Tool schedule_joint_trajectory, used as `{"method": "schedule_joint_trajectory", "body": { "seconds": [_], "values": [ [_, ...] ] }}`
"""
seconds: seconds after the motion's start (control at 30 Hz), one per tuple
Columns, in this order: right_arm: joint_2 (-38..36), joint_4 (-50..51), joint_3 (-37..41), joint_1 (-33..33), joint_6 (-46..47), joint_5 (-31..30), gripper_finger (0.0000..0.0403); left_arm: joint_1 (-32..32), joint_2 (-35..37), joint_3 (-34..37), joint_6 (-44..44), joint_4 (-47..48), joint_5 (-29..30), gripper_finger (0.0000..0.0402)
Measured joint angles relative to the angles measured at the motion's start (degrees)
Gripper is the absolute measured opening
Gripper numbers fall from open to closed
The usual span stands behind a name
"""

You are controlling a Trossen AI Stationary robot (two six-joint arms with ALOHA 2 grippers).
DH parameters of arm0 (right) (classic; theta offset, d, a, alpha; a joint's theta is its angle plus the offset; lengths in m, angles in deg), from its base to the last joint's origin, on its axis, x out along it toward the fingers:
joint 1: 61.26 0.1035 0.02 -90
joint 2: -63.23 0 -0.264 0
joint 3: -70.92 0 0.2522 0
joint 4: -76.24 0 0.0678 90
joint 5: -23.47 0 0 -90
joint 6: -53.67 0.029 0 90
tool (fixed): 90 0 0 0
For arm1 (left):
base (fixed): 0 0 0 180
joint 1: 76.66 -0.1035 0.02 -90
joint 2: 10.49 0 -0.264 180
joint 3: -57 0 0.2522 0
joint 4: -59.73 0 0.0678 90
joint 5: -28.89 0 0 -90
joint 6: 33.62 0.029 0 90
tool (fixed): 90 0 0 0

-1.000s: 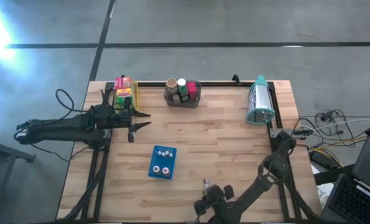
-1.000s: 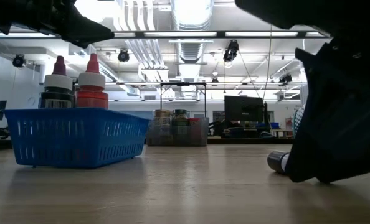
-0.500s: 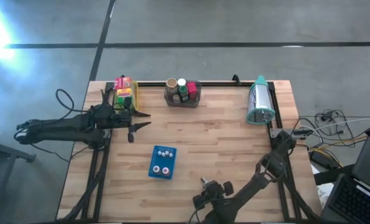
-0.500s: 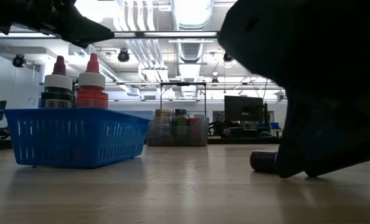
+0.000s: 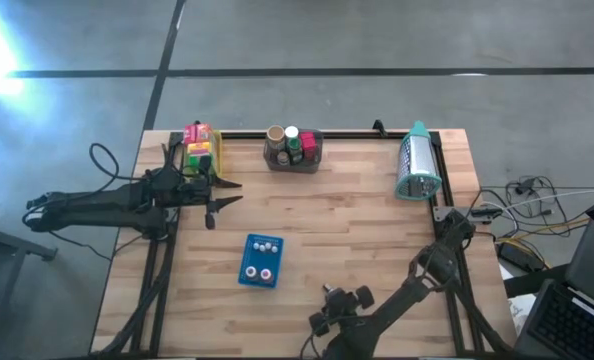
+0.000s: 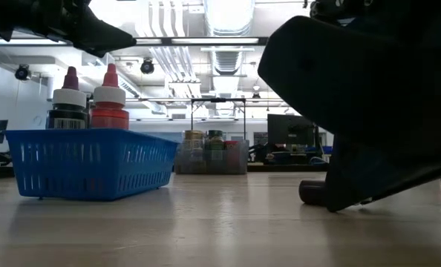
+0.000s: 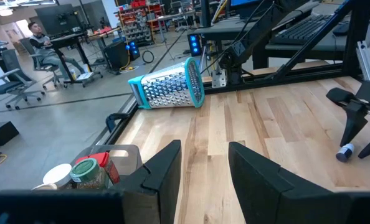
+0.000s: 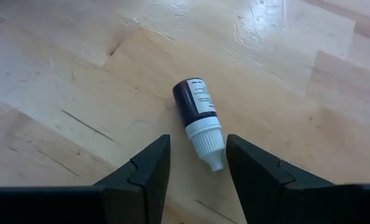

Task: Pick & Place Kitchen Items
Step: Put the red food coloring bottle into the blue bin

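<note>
Dark glass and a white dropper cap mark the item in hand: 1 small bottle (image 8: 199,122) lying on its side on the wooden table (image 5: 357,230), near the front edge and well apart from the blue tray (image 5: 261,261). In the right wrist view the bottle lies between the 2 fingers of the right gripper (image 8: 197,163), cap end toward the camera. The fingers stand parted on either side of it, neither one touching, and nothing is held. In the low view the gripper sits low over the table with the bottle's dark base showing just beside it.

The left gripper (image 7: 202,168) waits at the left side of the table, beside the boxes (image 5: 199,146) at the far left corner. Its fingers stand slightly apart and hold nothing. The plastic bin of jars (image 5: 293,148) sits at the far edge, the grater (image 5: 417,165) at the far right. 6 bottles already stand in the blue tray.

Risks, judged from this position:
1. The bottle is round and lies loose. A finger that touches 1 side first is likely to roll it out of the gap.
2. The bottle lies at a slant to the fingers. A closure on the tapered cap may squeeze it out forward.
3. The fingers ride close to the table. Further descent may scrape the wood.
</note>
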Motion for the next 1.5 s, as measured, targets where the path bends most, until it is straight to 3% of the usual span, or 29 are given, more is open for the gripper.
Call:
{"method": "schedule_joint_trajectory", "body": {
  "seconds": [0.57,1.03,1.27,1.5],
  "values": [
    [0.1,0.3,0.1,-0.1,-7.2,-1.8,0.0042,0.0,0.0,0.0,0.0,0.0,0.0,0.014],
    [-7.6,1.7,-0.1,-0.6,-26.6,0.9,0.005,0.0,0.0,0.0,0.0,0.0,0.0,0.014],
    [-16.9,4.2,-0.1,-2.2,-36.4,3.8,0.0054,0.0,0.0,0.0,0.0,0.0,0.0,0.014],
    [-26.8,5.2,-0.1,-7.7,-48.1,9.6,0.005,0.0,0.0,0.0,0.0,0.0,0.0,0.014]
  ]
}}
